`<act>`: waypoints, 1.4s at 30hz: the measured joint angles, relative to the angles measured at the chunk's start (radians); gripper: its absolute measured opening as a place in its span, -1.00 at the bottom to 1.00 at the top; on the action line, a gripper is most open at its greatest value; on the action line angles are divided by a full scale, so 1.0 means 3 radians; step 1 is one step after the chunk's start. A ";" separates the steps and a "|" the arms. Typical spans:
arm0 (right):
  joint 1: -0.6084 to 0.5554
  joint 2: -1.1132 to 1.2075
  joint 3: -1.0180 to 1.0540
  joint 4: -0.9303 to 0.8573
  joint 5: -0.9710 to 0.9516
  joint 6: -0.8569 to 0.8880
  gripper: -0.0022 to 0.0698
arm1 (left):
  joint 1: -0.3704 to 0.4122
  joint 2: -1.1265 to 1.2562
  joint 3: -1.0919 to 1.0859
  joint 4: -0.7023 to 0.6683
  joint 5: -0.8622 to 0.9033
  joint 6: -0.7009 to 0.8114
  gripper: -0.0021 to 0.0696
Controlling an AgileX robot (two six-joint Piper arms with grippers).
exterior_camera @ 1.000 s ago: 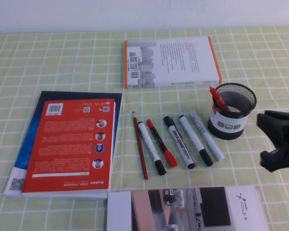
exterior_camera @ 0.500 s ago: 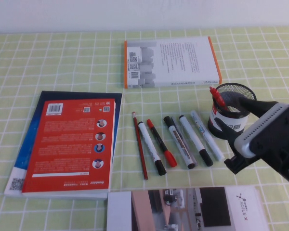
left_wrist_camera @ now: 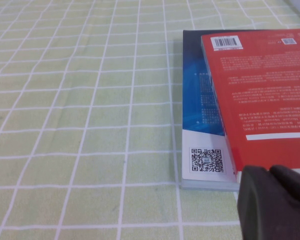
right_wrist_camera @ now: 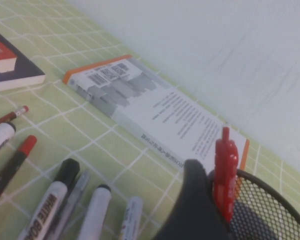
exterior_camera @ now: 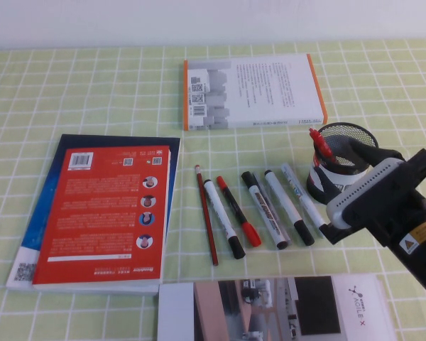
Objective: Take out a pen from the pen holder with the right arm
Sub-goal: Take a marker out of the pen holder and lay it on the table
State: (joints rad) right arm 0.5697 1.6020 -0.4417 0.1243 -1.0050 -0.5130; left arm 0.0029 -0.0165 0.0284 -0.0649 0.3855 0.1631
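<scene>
Red pen (exterior_camera: 319, 142) leaning in black mesh holder (exterior_camera: 351, 128), right pincer (exterior_camera: 328, 163) spread at it, left pincer (left_wrist_camera: 273, 201) closed by red book (left_wrist_camera: 260, 85)

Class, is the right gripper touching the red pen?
Cannot tell. In the right wrist view a finger of the right gripper overlaps the red pen; no clear gap or contact. Left gripper is by the books.

**Right gripper closes in on the pen holder**

From the right edge of the high view, the right gripper (exterior_camera: 332, 162) has swung left and up to the pen holder (exterior_camera: 344, 131) at centre right, and now hides much of its front. Its jaws now stand apart, one finger over the rim and the other at the holder's left side, beside the red pen (exterior_camera: 319, 142).
</scene>
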 joint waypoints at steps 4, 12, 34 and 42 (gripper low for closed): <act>0.0000 0.0028 -0.0151 0.0000 0.0092 -0.0008 0.24 | 0.0000 0.0000 0.0000 0.0000 0.0000 0.0000 -0.96; 0.0000 0.0152 -0.0512 0.0135 0.0434 -0.0028 0.24 | 0.0000 0.0000 0.0000 0.0000 0.0000 0.0000 -0.96; -0.0006 0.0455 -0.0766 0.0274 0.0515 -0.0101 0.16 | 0.0000 0.0000 0.0000 0.0000 0.0000 0.0000 -0.96; -0.0006 0.0455 -0.0862 0.0274 0.0515 -0.0101 0.16 | 0.0000 0.0000 0.0000 0.0000 0.0000 0.0000 -0.96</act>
State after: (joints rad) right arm 0.5679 1.7386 -0.7005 0.2066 -0.8506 -0.5434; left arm 0.0029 -0.0165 0.0284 -0.0649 0.3855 0.1631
